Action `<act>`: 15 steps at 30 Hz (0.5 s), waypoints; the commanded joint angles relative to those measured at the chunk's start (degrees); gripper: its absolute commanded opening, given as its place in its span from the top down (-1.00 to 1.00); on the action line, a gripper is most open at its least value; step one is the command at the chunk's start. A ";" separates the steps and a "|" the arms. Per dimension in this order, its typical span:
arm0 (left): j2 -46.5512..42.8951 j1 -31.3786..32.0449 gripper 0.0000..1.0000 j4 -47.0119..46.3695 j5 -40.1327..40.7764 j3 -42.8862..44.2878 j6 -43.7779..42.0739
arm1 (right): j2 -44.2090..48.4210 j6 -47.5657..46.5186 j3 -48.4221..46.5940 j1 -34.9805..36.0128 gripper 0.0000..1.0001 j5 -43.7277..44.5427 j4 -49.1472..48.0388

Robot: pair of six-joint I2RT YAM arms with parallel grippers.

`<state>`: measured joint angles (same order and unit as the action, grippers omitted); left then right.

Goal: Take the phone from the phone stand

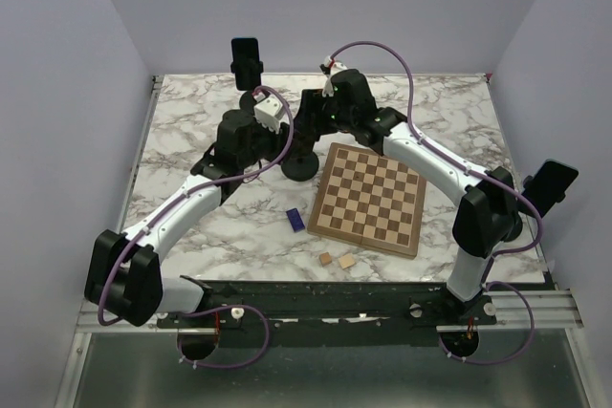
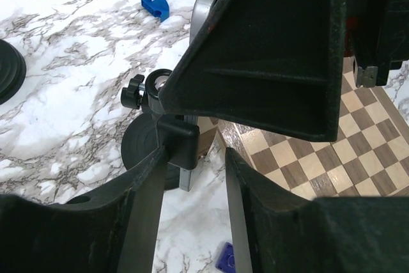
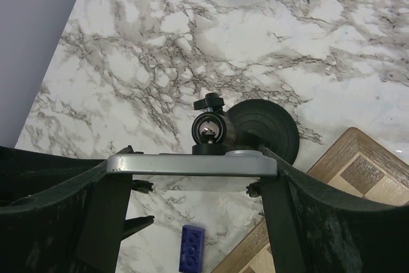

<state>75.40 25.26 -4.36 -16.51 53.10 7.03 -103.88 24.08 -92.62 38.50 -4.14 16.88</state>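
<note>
Right wrist view: right gripper (image 3: 192, 180) clamped on the side edges of the phone (image 3: 192, 164), rigid, probably slick; left gripper (image 2: 197, 164) apart astride the stand (image 2: 142, 146).

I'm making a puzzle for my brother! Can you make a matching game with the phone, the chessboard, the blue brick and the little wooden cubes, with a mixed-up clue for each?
Things:
1. phone
2. chessboard
3. blue brick
4. wooden cubes

Clues:
A. just left of the chessboard in the top view
B. brown and cream squares
C. between the jaws of the right gripper
D. a pair by the chessboard's near edge

Pairs: 1-C, 2-B, 3-A, 4-D
</note>
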 commanded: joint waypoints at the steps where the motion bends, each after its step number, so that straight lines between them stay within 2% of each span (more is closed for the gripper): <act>1: 2.65 0.50 -0.06 0.22 1.77 2.27 -0.79 | -0.89 2.75 -1.70 2.88 0.99 -5.18 0.17; 5: 1.24 -0.21 -0.15 4.11 7.52 3.30 1.19 | -0.91 2.82 -1.77 2.82 0.99 -5.08 0.33; 8: -2.14 -0.65 -0.44 2.50 8.51 0.97 1.56 | -0.89 2.83 -1.88 2.89 0.99 -5.41 0.52; 11: -4.64 -0.65 -0.58 1.21 7.87 -0.51 2.28 | -1.19 2.70 -2.42 2.88 0.99 -5.89 0.83; 13: -5.25 -0.71 -0.59 0.88 7.18 -0.88 2.73 | -1.61 2.40 -3.10 2.89 0.99 -5.76 1.55; 15: -4.61 -0.73 -0.50 1.73 5.56 -0.27 2.38 | -1.90 2.33 -3.51 2.87 0.98 -5.79 1.83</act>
<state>72.07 24.60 -1.65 -10.33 52.88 8.64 -104.42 24.14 -93.45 40.53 -5.63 17.45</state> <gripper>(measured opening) 0.794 0.796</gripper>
